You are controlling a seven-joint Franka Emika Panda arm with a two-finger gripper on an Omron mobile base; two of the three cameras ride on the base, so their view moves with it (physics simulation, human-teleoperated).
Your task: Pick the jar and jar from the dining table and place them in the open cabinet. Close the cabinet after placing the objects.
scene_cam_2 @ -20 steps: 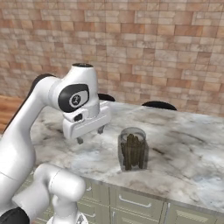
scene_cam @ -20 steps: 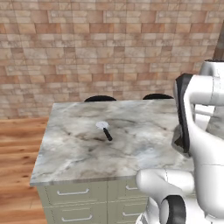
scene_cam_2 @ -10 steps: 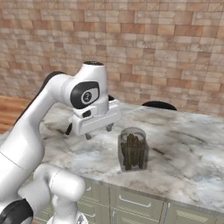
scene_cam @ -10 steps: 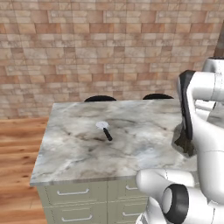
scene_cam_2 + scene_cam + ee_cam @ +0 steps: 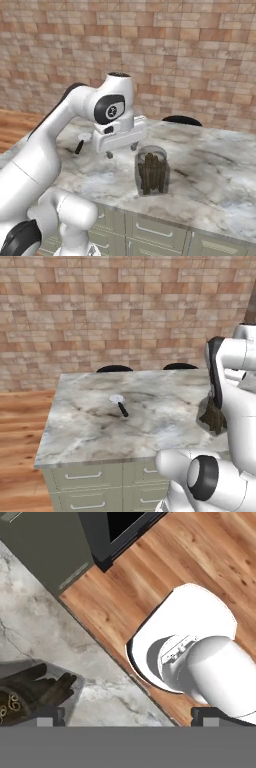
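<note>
A white robot arm reaches over a marble-topped dining table [image 5: 215, 180] that stands before a brick wall. Its gripper [image 5: 121, 150] hangs well above the tabletop with its fingers spread wide, pinching nothing.

A clear glass jar [image 5: 151, 170] of dark brown sticks stands upright near the table's front edge, just beside the gripper and apart from it. From the left base camera, the arm hides most of that jar. In the hand camera, it sits at the lower left, close to one fingertip [image 5: 49, 715], with wood floor beyond the table's edge. The jar is probably off to one side because the hand is not yet lined up for a grasp.

A small white-headed utensil with a black handle [image 5: 120, 404] lies flat nearer the table's middle, well apart from the jar.

Nothing looks picked up yet.
</note>
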